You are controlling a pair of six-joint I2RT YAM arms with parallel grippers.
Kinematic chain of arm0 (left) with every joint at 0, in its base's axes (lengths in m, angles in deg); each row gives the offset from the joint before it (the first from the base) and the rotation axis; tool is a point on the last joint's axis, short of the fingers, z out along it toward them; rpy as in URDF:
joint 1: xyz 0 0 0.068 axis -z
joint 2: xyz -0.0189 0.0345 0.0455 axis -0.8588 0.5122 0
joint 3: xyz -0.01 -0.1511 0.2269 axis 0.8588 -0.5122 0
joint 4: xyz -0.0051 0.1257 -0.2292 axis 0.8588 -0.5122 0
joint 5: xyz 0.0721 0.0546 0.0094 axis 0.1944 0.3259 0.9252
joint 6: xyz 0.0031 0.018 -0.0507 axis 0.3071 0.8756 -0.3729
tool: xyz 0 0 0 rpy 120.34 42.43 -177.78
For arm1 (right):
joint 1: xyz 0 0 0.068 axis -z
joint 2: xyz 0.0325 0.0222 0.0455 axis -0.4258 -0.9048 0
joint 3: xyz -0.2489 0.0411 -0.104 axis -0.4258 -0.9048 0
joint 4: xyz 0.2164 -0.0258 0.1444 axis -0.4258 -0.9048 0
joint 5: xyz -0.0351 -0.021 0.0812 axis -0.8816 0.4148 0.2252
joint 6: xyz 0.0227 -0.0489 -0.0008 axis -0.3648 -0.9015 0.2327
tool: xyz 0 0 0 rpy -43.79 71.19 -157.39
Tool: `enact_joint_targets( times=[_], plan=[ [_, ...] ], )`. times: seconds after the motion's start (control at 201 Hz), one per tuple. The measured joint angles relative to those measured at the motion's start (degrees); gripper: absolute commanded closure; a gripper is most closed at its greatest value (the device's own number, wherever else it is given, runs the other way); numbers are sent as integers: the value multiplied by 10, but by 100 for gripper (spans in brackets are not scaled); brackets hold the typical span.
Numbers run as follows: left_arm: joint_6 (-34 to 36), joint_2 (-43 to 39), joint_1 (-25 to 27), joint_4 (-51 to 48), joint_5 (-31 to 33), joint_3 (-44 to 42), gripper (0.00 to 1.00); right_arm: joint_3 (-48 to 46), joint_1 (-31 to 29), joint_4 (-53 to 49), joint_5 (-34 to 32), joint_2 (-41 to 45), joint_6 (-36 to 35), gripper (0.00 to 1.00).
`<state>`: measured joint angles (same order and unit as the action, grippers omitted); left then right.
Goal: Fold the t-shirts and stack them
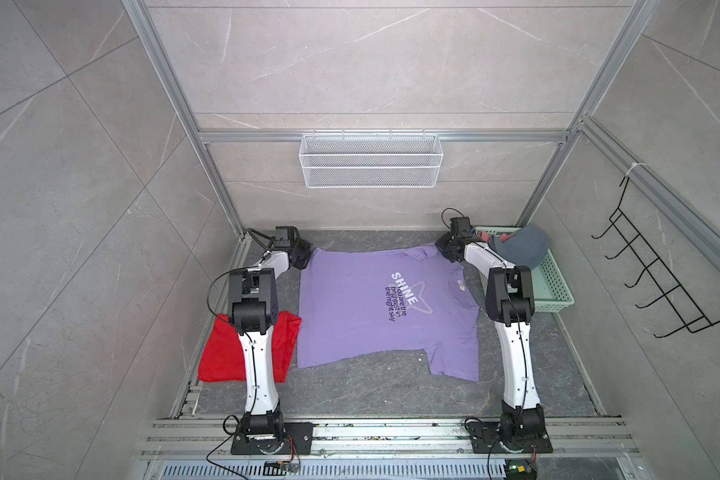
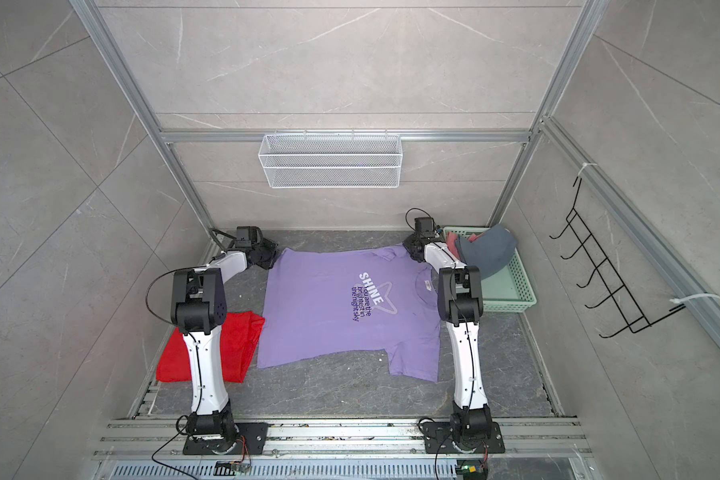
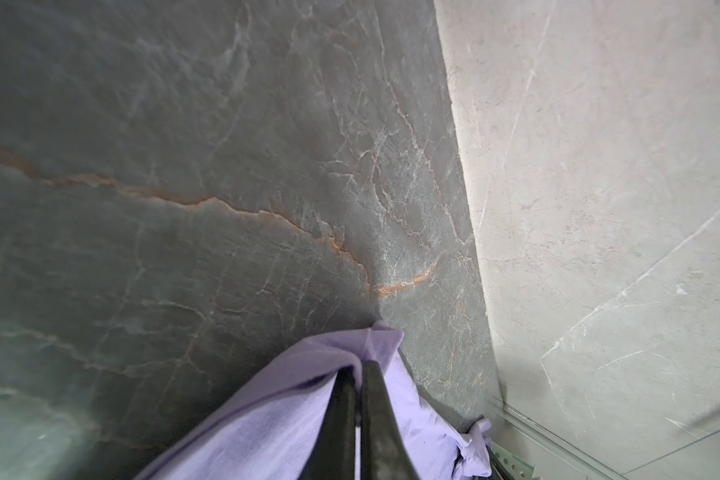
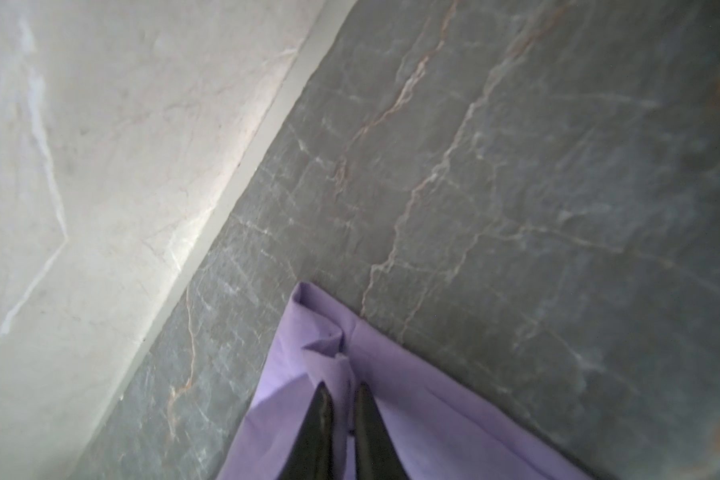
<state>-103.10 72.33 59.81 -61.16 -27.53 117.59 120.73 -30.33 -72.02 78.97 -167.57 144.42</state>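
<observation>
**Fingertips locked on lilac cloth, fold about to start**

Left gripper is clamped on the far hem corner of the lilac SHINE t-shirt. Right gripper is pinched on bunched cloth at the far collar end, probably the sleeve, though it's hard to tell this close. The shirt lies spread flat, print up, in the middle of the dark marble tabletop. A red t-shirt lies at the left beneath the left arm, and a slate-blue t-shirt is heaped in the mint-green basket on the right. The grasp looks made, so next up: draw the right gripper's cloth inward over the shirt and let it go, while the left stays put.
</observation>
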Motion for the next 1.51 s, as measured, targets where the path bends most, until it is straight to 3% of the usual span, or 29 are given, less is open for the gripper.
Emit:
enact_joint_targets(
  times=[0.214, 0.353, 0.587, 0.722, 0.871, 1.03, 1.22, 1.508],
  plan=[
    [-1, 0, 0, -1, -2, 0, 97, 52, -1, 13, 21, -15, 43, 93],
    [-1, 10, 0, -3, -2, 12, 96, 168, -3, 19, 38, -69, 77, 70],
    [-3, 45, 0, -5, -10, 27, 96, 386, -13, 25, 61, -198, 117, 61],
    [-3, 45, -3, -6, -13, 28, 96, 440, -14, 2, 82, -229, 113, 54],
    [-2, 45, -3, -7, -14, 28, 96, 397, -12, -64, 89, -197, 86, 53],
    [-2, 45, -3, -7, -14, 28, 97, 230, -13, -138, 92, -82, 70, 52],
    [0, 45, -3, -7, -15, 28, 97, 43, -28, -132, 104, 38, 76, 52],
    [0, 45, -3, -12, -19, 35, 98, 24, -58, -147, 107, 45, 89, 54]
  ],
)
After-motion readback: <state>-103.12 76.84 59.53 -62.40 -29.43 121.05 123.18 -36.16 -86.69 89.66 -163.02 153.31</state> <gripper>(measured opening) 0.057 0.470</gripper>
